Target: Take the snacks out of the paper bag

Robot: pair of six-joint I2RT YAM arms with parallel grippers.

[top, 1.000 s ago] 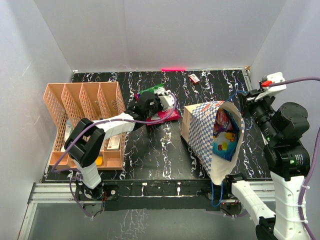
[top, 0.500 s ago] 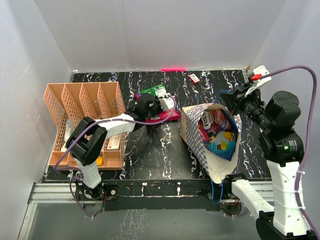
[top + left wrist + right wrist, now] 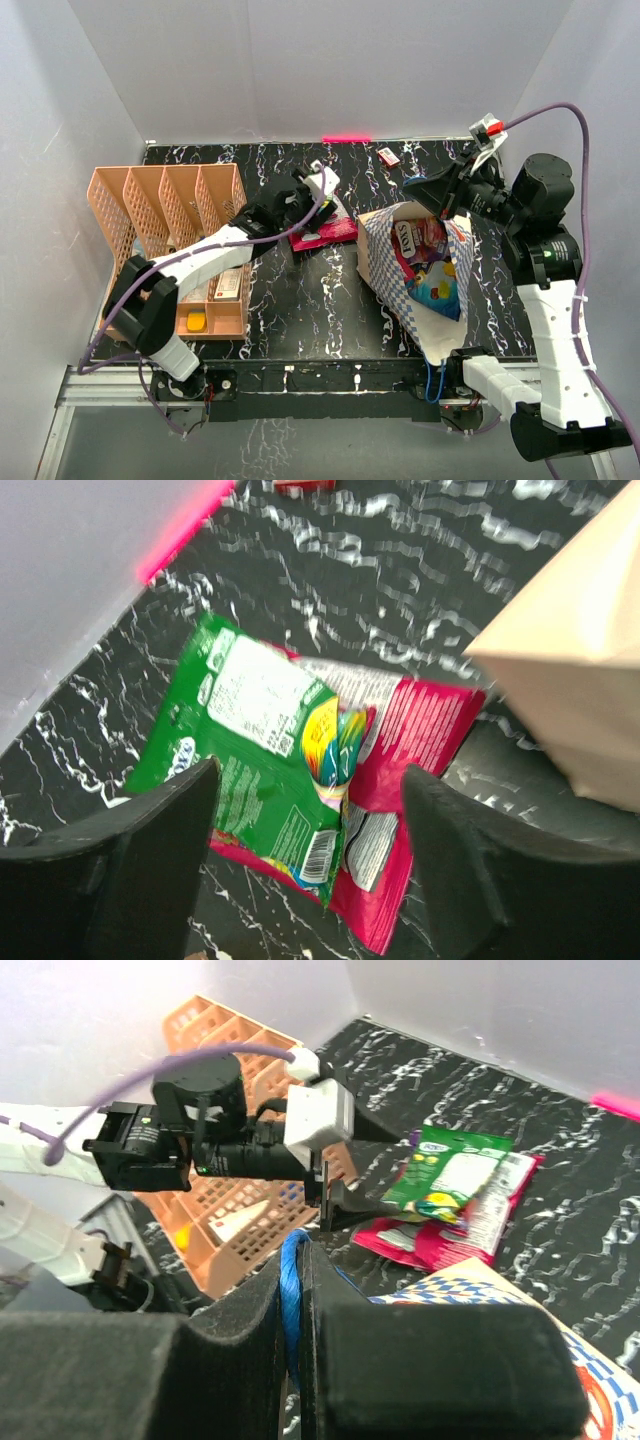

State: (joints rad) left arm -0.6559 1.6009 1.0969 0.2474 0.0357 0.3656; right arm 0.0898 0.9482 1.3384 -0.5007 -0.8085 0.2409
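Paper bag [image 3: 385,272] holds snacks [image 3: 432,268] — right gripper [image 3: 297,1260] pinches its cord handle [image 3: 290,1285]; left gripper [image 3: 310,775] spread.

The blue-and-white chequered paper bag [image 3: 392,288] slumped on the table, its mouth gaping, white lining showing, several glossy snacks [image 3: 437,272] inside; just beside its base a green packet [image 3: 250,770] lay flat, overlapping a pink packet [image 3: 425,730]

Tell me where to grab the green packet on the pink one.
Pinch its crumpled edge nearest the bag, from above: the green packet lies flat on the pink packet and only that edge seems lifted. The open left pincer hovers above it.
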